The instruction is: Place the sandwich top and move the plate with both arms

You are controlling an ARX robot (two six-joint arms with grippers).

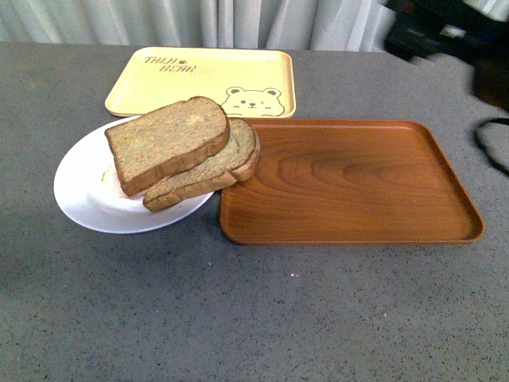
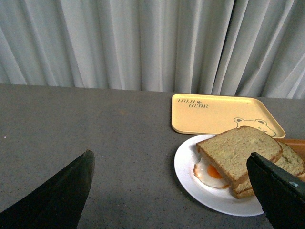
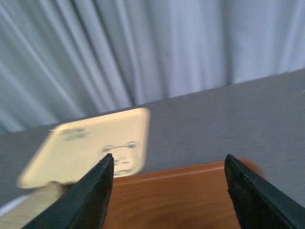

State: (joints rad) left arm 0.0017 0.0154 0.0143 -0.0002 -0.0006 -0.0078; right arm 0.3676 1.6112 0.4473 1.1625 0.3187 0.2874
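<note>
Closest to me, the left gripper point(image 2: 170, 155) stands wide apart and holds nothing, with bare grey table point(image 2: 95, 133) between its prongs. The plate point(image 2: 188, 179) lies just ahead of it, off toward its right prong, so I judge this gripper the nearer of the two to the rim. The right gripper point(image 3: 169, 156) is also spread wide and empty. Its picture is blurred, but it hangs over the wooden tray point(image 3: 171, 191). In the front view the right arm point(image 1: 433, 32) is only a dark smear at the far right corner, well apart from the plate.

The sandwich top point(image 1: 167, 143) sits on the stack, laid over the lower slice point(image 1: 227, 167), with a fried egg point(image 2: 209, 172) peeking out on the side facing the left gripper. Its long axis runs across the plate toward the wooden tray, and the lower slice's end overhangs that tray's left edge. I judge the placing done and the plate move next: left prongs to the open-table rim, right gripper across the tray to the opposite rim. I cannot tell whether plate and tray touch. Beyond lie the yellow bear tray point(image 1: 203, 79) and the curtain point(image 2: 143, 43).
</note>
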